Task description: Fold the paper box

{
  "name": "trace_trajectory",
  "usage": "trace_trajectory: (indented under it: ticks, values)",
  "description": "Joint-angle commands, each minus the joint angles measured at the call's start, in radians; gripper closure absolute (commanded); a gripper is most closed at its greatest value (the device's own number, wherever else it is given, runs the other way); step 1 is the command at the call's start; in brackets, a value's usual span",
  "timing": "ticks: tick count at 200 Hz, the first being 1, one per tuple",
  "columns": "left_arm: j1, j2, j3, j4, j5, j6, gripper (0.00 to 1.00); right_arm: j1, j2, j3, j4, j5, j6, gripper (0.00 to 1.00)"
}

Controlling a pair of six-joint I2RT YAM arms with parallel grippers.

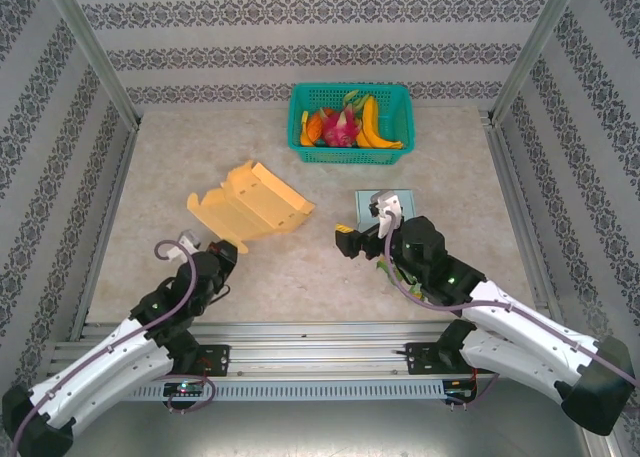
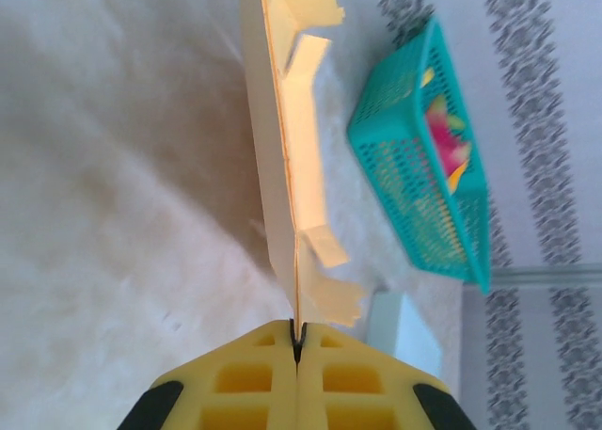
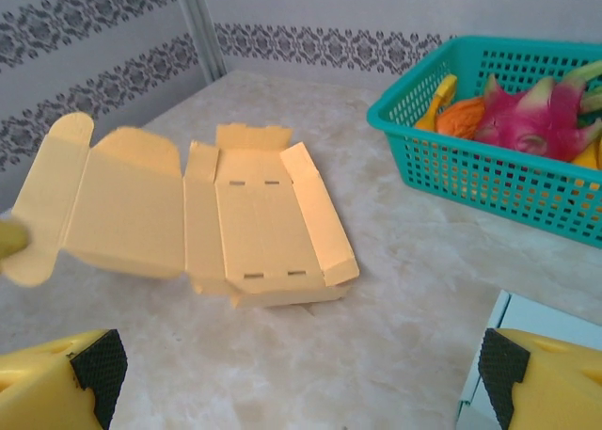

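The yellow paper box (image 1: 250,205) lies unfolded on the table's middle left, with its near flap lifted. My left gripper (image 1: 226,249) is shut on the near edge of that flap. In the left wrist view the thin sheet (image 2: 282,138) runs edge-on into the closed yellow pads (image 2: 254,374), pinched at the gripper (image 2: 297,341). In the right wrist view the box (image 3: 254,223) shows its slotted panel flat and a side wall raised on the right. My right gripper (image 3: 301,383) stands open, short of the box, with nothing between its fingers; from above it (image 1: 358,245) sits right of the box.
A teal basket (image 1: 352,152) holding bananas and a dragon fruit stands at the back centre, also seen from the wrists (image 2: 423,167) (image 3: 508,167). A pale blue flat square (image 1: 392,199) lies by the right gripper. Patterned walls and metal posts enclose the table.
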Motion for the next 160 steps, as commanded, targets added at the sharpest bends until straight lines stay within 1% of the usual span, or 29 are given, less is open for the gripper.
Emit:
trace_trajectory:
  ticks: [1,10,22,33,39,41,46,52,67,77,90,106,112,118,134,139,147,160]
  values:
    - [-0.114,0.083,0.025,-0.044,-0.089,-0.083,1.00,0.014,0.034,0.031,0.007,0.047,-0.016,0.02]
    - [-0.161,0.178,0.064,-0.025,-0.093,-0.077,1.00,0.012,0.054,0.037,-0.003,0.059,-0.019,0.02]
    - [-0.224,0.311,0.144,-0.024,-0.098,-0.055,0.93,0.010,0.080,0.054,-0.034,0.078,-0.016,0.02]
    - [-0.268,0.415,0.234,-0.052,-0.100,-0.017,0.81,0.003,0.101,0.072,-0.067,0.106,-0.001,0.02]
    - [-0.286,0.459,0.280,-0.072,-0.105,0.008,0.69,-0.002,0.112,0.079,-0.083,0.121,0.013,0.02]
    - [-0.291,0.470,0.298,-0.080,-0.106,0.016,0.67,-0.004,0.114,0.080,-0.088,0.128,0.019,0.02]
    - [-0.303,0.500,0.334,-0.100,-0.117,0.032,0.56,-0.014,0.121,0.083,-0.097,0.138,0.034,0.02]
    - [-0.312,0.529,0.373,-0.124,-0.128,0.049,0.46,-0.027,0.128,0.084,-0.104,0.142,0.056,0.02]
    - [-0.315,0.569,0.438,-0.180,-0.151,0.079,0.36,-0.070,0.142,0.084,-0.123,0.130,0.114,0.03]
    - [-0.314,0.578,0.464,-0.212,-0.176,0.095,0.31,-0.097,0.149,0.087,-0.140,0.111,0.147,0.05]
    - [-0.314,0.575,0.487,-0.238,-0.206,0.150,0.31,-0.119,0.152,0.090,-0.159,0.099,0.171,0.06]
    - [-0.307,0.570,0.524,-0.297,-0.252,0.215,0.30,-0.132,0.157,0.093,-0.177,0.120,0.180,0.06]
    - [-0.301,0.568,0.542,-0.323,-0.262,0.235,0.26,-0.136,0.158,0.093,-0.181,0.125,0.181,0.06]
    - [-0.289,0.571,0.560,-0.352,-0.265,0.262,0.25,-0.138,0.161,0.093,-0.183,0.127,0.182,0.06]
    - [-0.233,0.575,0.589,-0.358,-0.226,0.385,0.25,-0.144,0.169,0.092,-0.180,0.121,0.182,0.06]
    - [-0.207,0.582,0.597,-0.346,-0.204,0.440,0.21,-0.143,0.174,0.091,-0.175,0.115,0.181,0.06]
    - [-0.156,0.596,0.609,-0.318,-0.164,0.521,0.16,-0.143,0.182,0.091,-0.165,0.104,0.181,0.06]
    - [-0.056,0.637,0.621,-0.247,-0.065,0.662,0.15,-0.144,0.194,0.090,-0.150,0.078,0.179,0.06]
